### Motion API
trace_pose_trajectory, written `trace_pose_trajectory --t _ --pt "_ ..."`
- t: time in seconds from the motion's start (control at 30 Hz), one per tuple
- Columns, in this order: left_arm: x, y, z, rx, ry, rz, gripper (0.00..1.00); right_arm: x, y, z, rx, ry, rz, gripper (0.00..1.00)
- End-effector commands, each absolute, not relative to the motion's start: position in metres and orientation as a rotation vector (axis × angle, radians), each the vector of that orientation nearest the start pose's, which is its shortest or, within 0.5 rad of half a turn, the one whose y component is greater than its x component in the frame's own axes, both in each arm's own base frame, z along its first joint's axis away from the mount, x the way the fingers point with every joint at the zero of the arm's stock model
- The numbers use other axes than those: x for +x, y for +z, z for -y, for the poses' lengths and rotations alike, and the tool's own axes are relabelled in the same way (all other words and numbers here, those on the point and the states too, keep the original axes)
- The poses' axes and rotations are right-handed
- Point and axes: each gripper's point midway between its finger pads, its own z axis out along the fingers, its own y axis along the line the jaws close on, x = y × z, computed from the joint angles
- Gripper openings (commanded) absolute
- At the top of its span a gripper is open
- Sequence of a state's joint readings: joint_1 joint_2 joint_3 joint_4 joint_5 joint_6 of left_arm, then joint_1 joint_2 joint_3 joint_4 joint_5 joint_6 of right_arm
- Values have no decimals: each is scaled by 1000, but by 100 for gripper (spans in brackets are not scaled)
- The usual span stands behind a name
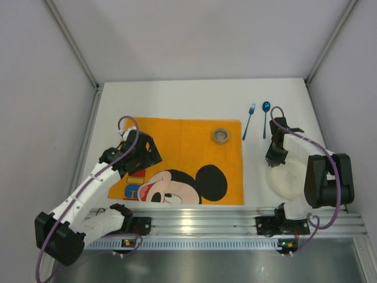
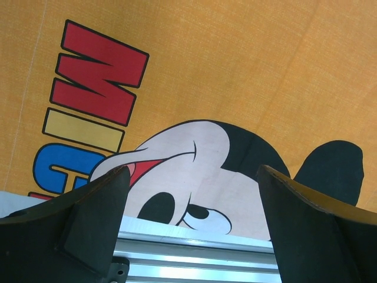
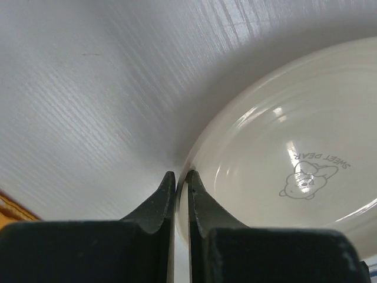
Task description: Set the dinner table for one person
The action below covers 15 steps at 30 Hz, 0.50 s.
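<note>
- White plate [image 1: 284,180] sits on the tabletop [image 1: 177,100], right of the orange placemat [image 1: 188,147]; right jaws pinch its rim.
- Lift it level, so the thin grip holds.
- Over the placemat, left jaws hang wide.

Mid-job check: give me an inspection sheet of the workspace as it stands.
Surface: dinner table, white and matte; orange Mickey placemat lies on it.
Job's things: white plate on the table right of the placemat; blue fork and blue spoon side by side beyond it; small metal cup on the placemat's far right corner.
Clutter: nothing seen.
Grippers: left gripper, jaws open over the placemat; right gripper, jaws shut on the plate's rim.
Cables: purple cable along each arm.
Surroundings: grey walls; aluminium rail at the near edge.
</note>
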<state>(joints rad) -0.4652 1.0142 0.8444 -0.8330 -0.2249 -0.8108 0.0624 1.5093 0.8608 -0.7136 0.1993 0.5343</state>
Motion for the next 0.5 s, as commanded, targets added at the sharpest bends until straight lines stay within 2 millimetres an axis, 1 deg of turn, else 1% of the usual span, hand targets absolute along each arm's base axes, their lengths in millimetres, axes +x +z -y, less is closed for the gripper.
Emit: trace_pose_trajectory --t 0.0,0.03,0.07,0.1,0.13,0.17,0.2,0.23,0.27,0.3,0.33,0.37,0.4,0.43,0.47 --pt "230 139 100 -509 -235 -2430 95 266 23 -10 707 -98 -2756 0" --pt "231 141 99 -509 -230 -2424 95 269 30 -10 709 -97 -2740 0" --pt "232 142 99 -507 -229 -2420 95 284 46 -9 699 -94 -2690 0" --pt "233 145 99 -497 -229 -2414 95 293 62 -16 658 -83 -2654 0" --pt "236 150 99 -494 -229 -2401 95 296 75 -21 628 -97 -2644 0" --pt "239 158 97 -485 -216 -2389 96 313 106 -37 536 -113 -2591 0" --pt "237 156 93 -484 -189 -2394 96 327 125 -51 483 -102 -2537 0" --pt "242 167 93 -482 -184 -2374 97 329 140 -65 441 -113 -2528 0" --pt "245 172 88 -484 -153 -2358 97 347 178 -85 399 -71 -2441 0" --pt "244 176 84 -471 -122 -2360 98 341 181 -126 274 -45 -2471 0" --pt "248 187 82 -474 -118 -2336 98 350 211 -155 241 34 -2414 0" --pt "249 192 79 -472 -102 -2326 98 348 219 -181 189 74 -2412 0" --pt "251 197 74 -468 -69 -2315 98 334 211 -228 56 110 -2446 0" --pt "251 206 69 -477 -52 -2302 98 327 214 -253 -6 147 -2452 0" --pt "251 211 66 -480 -37 -2294 98 323 232 -288 -69 249 -2425 0"
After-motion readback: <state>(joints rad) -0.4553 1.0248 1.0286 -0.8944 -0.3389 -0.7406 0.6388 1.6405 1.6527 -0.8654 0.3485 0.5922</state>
